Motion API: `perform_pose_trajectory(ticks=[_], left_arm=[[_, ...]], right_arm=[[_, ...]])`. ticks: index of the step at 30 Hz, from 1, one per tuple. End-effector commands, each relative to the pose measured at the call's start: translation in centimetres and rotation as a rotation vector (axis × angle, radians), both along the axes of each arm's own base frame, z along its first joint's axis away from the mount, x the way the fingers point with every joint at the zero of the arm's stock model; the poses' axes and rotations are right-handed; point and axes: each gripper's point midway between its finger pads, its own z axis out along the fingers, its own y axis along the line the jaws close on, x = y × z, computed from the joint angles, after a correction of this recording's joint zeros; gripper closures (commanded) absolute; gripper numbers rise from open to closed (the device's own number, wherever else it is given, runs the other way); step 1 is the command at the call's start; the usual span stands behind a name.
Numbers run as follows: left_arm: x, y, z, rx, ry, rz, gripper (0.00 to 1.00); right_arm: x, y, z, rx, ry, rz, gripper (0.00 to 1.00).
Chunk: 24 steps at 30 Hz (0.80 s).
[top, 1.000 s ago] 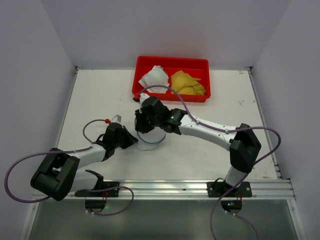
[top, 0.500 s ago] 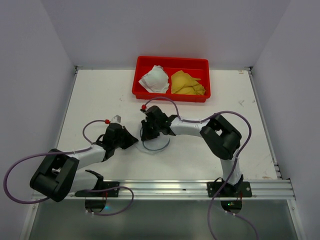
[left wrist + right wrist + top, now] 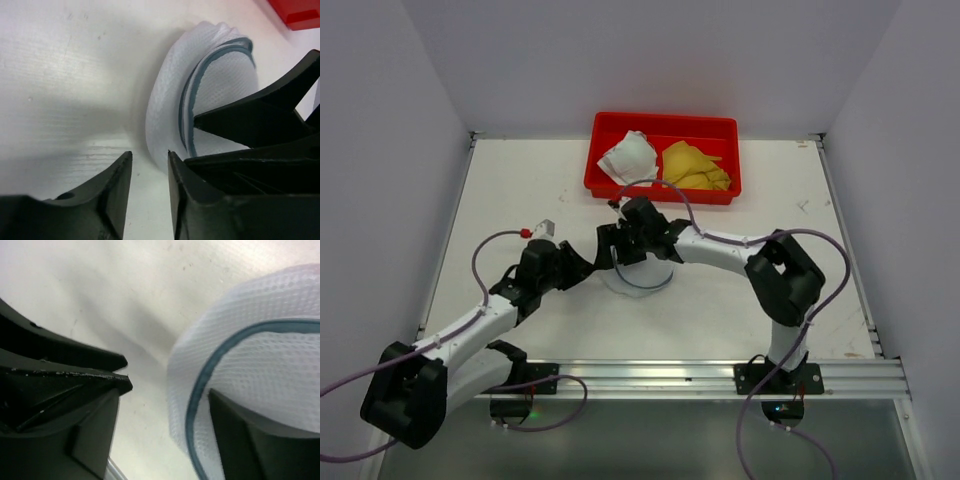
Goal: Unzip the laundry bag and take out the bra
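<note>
Laundry bag (image 3: 642,274) lay on the white table (image 3: 520,190), near its middle, between the two arms and well apart from the red tray (image 3: 665,121) at the far side. Its white mesh dome showed a dark blue-green zipper rim (image 3: 184,107), which ran in a curve along the side facing the claws. It could not be told from the pictures whether the zipper was closed.

The right claw (image 3: 613,250) reached down to the left edge of the bag. Its fingers were spread wide, and in the right wrist view the rim of the bag sat between them, with one finger (image 3: 250,435) in front of the mesh.

The left claw (image 3: 588,262) was low over the table, just beside the bag. Its fingers were nearly together, with a narrow gap, and they pinched nothing.

In the tray lay a white cloth (image 3: 630,158) and a yellow cloth (image 3: 695,168).
</note>
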Motion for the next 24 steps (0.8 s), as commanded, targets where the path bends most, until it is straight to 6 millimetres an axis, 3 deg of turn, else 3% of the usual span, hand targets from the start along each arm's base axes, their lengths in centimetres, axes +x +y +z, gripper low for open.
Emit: perform_pose_trajectory(ticks=[1,3,5,7,9,11,13,14,15,16,17,18,19,20,22,23,24], left_arm=[[1.8,0.7,5.2,0.036,-0.114,0.028,0.56],[2.8,1.6,7.8,0.072,-0.164,0.055,0.49],[3.4,2.0,10.6,0.089,-0.215,0.065,0.37],[4.4,2.4,13.0,0.104,-0.262,0.082,0.24],[4.8,3.2,13.7,0.154,-0.267,0.079,0.17],[5.5,4.3,14.7,0.207,-0.268,0.083,0.1],[5.9,5.0,15.4,0.231,-0.278,0.087,0.05],[6.0,5.9,15.4,0.262,-0.274,0.09,0.03],[6.1,6.5,15.6,0.278,-0.279,0.101,0.02],[6.1,7.2,16.0,0.293,-0.287,0.122,0.0],[6.2,8.2,16.2,0.319,-0.293,0.136,0.0],[6.2,8.8,16.4,0.334,-0.299,0.15,0.0],[6.1,9.3,17.2,0.352,-0.323,0.157,0.0],[6.0,10.0,17.4,0.37,-0.319,0.168,0.0],[5.3,11.3,18.7,0.428,-0.329,0.19,0.0],[4.9,11.8,19.5,0.447,-0.339,0.201,0.0],[4.6,12.7,20.3,0.48,-0.35,0.233,0.0]], right_arm=[[1.4,0.1,9.2,0.083,-0.169,0.005,0.22],[1.7,-0.3,12.7,0.096,-0.231,0.0,0.08],[1.8,-0.5,14.7,0.096,-0.263,0.019,0.01],[1.9,-0.7,16.9,0.079,-0.274,0.03,0.01],[3.0,-2.5,18.3,0.034,-0.31,-0.022,0.01],[6.4,-6.6,18.8,-0.031,-0.367,-0.173,0.01],[7.5,-10.4,19.8,-0.048,-0.383,-0.267,0.01],[9.5,-14.1,20.0,-0.083,-0.399,-0.379,0.01],[9.6,-16.4,19.1,-0.112,-0.389,-0.428,0.01],[9.3,-19.0,21.4,-0.091,-0.436,-0.493,0.01],[10.3,-22.9,21.9,-0.124,-0.461,-0.595,0.01],[10.0,-25.1,21.4,-0.147,-0.464,-0.637,0.01],[9.0,-27.4,23.7,-0.13,-0.519,-0.689,0.01],[8.9,-30.6,24.5,-0.161,-0.55,-0.77,0.01],[7.2,-33.7,25.6,-0.196,-0.588,-0.835,0.01],[5.5,-35.4,27.8,-0.198,-0.651,-0.878,0.01],[4.2,-37.1,28.4,-0.248,-0.669,-0.936,0.01]])
